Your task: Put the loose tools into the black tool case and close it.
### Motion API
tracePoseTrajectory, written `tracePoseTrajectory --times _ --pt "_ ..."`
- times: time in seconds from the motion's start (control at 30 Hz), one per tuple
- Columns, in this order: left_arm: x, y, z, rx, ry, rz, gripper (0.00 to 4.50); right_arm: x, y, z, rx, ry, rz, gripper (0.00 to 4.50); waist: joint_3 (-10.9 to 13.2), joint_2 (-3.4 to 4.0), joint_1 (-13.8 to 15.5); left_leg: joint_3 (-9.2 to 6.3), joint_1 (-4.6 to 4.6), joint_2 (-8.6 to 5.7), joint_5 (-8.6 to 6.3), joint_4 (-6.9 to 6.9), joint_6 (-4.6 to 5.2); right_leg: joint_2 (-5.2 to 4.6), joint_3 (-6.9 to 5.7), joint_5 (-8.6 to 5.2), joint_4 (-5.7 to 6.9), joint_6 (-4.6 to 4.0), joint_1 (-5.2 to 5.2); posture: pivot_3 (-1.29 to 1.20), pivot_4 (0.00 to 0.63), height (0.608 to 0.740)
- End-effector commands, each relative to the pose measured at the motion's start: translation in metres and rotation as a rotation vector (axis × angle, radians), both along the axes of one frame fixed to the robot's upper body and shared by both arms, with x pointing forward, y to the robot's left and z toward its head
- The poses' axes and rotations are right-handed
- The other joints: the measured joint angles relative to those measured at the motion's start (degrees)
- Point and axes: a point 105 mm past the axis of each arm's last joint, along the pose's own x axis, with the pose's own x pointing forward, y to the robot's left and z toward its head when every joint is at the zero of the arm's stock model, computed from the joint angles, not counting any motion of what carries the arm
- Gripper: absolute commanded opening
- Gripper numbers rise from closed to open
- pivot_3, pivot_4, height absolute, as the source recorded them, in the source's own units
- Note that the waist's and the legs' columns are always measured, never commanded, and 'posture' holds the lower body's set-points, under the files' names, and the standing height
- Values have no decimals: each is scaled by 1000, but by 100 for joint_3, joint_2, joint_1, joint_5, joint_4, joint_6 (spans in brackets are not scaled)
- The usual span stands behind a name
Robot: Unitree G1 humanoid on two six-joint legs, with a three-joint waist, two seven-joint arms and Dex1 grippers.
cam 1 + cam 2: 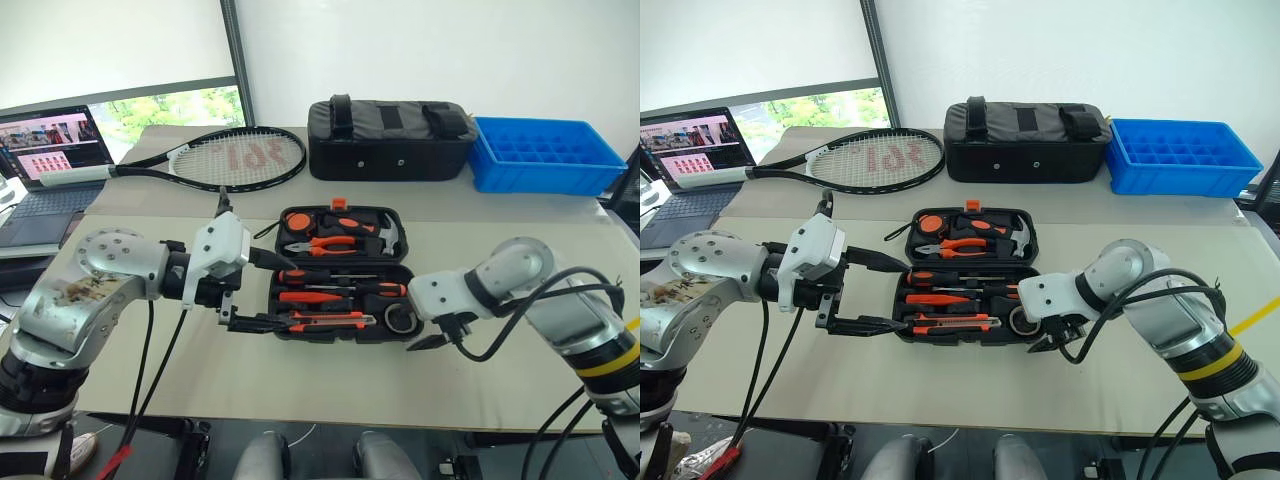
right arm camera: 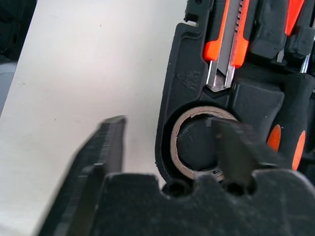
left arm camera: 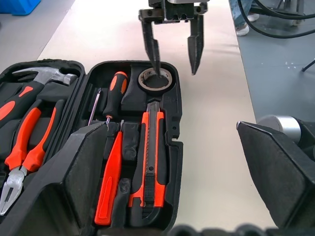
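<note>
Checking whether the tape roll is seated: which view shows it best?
The right wrist view: the tape roll sits in its round slot, one finger over its hole. The left wrist view shows it farther off; the eye views show it small.

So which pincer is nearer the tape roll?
Right pincer: open, one finger in the tape roll. Left pincer is at the case's left end.

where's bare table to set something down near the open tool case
Free: the strip between the tool case and the table's near edge, and the patch between case and blue crate. Crowded: both case ends, where the left gripper and right gripper stand open.
</note>
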Motion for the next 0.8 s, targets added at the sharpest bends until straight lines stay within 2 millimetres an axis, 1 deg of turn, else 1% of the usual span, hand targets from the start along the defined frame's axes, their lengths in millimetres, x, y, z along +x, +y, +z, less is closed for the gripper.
tracePoseTrajectory --times 0.03,0.1,0.17,0.2,0.27,0.37,0.43,0.5,0.6,0.7,0.8 --pt "16 14 3 -76 -20 105 4500 12 -16 28 64 -60 -104 4471 0 0 3 0 0 0 0 0 0 0 0 0 1 0 0 0 150 707" --pt "33 21 -1 -146 -9 210 4500 21 -23 33 114 -63 -184 4471 0 -1 7 0 3 -2 0 0 0 -3 -1 1 0 -3 3 0 150 707" --pt "49 29 -13 -143 -24 316 4500 34 -26 39 219 -54 -285 4471 0 -9 5 -1 5 0 0 1 0 -2 -3 7 -1 -11 4 0 150 707" --pt "62 35 -20 -170 20 406 4500 48 -29 41 298 -63 -376 4471 1 -12 -4 -1 5 0 0 2 0 -3 -3 7 2 -12 4 0 150 707" --pt "79 41 -28 -233 74 515 4500 73 -37 42 420 -63 -544 4471 0 -18 -29 0 14 3 0 1 0 0 0 10 4 -17 8 0 150 707" --pt "96 49 -36 -300 164 598 4500 100 -47 41 533 -52 -717 4471 1 -20 -25 -2 8 2 1 2 1 2 -2 13 11 -21 1 0 150 707" --pt "115 58 -43 -347 243 690 4500 116 -56 35 608 5 -849 4471 1 -19 -11 -2 0 0 1 -1 1 1 -3 14 10 -23 -8 0 150 707" --pt "137 67 -48 -377 295 790 4500 134 -67 28 647 36 -1006 4471 1 -19 3 -2 -3 -3 1 1 1 -1 -6 15 11 -24 -10 0 150 707" --pt "154 69 -47 -422 363 834 4500 149 -73 21 710 124 -1164 4471 1 -18 0 -3 -8 -7 1 2 1 -5 -8 15 10 -24 -15 0 150 707" --pt "165 68 -48 -460 450 848 4500 158 -70 17 774 206 -1241 4471 -1 -16 -4 -3 -8 -11 1 -8 1 -7 -9 15 10 -24 -15 0 150 707" --pt "170 65 -48 -494 545 844 4500 160 -63 14 808 285 -1256 3758 -1 -15 -28 -3 -11 -8 1 -17 1 -6 -17 15 14 -24 -20 0 150 707"
